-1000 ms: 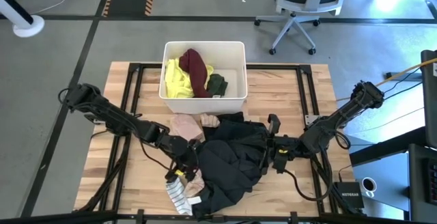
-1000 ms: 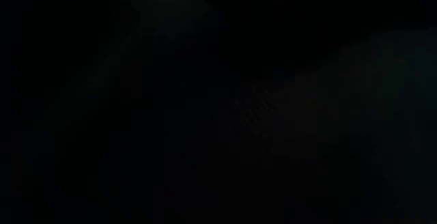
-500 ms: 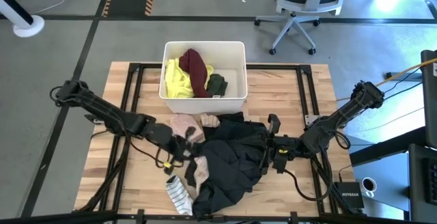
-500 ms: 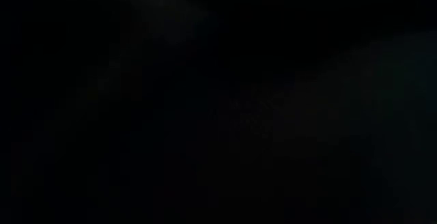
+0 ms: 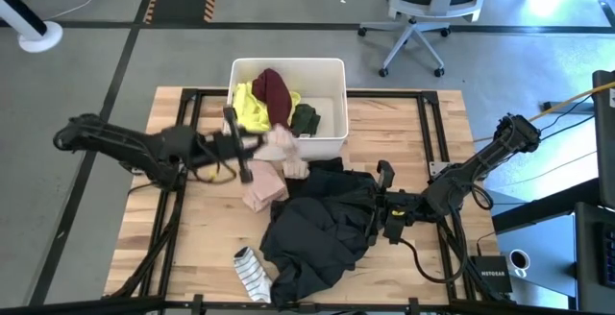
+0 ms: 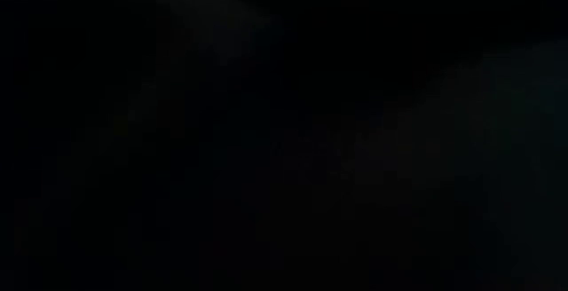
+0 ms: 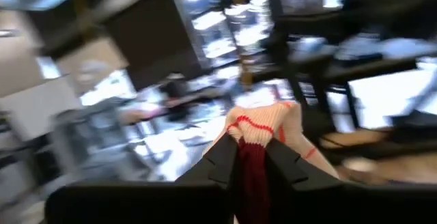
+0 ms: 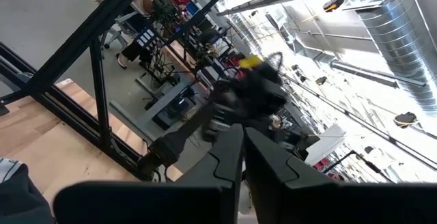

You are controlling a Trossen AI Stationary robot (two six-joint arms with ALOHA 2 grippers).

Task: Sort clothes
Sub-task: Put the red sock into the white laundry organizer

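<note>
- The table point(image 5: 437, 133) carries a white bin point(image 5: 332, 104) at its far middle, already holding yellow, maroon and dark green clothes.
- A big black garment point(image 5: 322, 229) sprawls over the near middle of the table. The right gripper point(image 5: 382, 203) hangs still high above its right edge; in the right wrist view its fingers sit almost together with nothing visible between them.
- A pale pink piece point(image 5: 261, 185) lies on the table just left of the black garment, in front of the bin.
- A striped sock point(image 5: 252, 275) lies at the near edge, untouched.
- The left gripper point(image 5: 261, 142) is clamped on a cream sock point(image 5: 282, 144) with red stripes, held just in front of the bin's near-left wall; the left wrist view shows it hanging from the fingers point(image 7: 225, 157).
- The bin's opening lies just beyond the held sock, so the drop probably needs only a short carry forward over the rim. The left arm is the nearer one.
</note>
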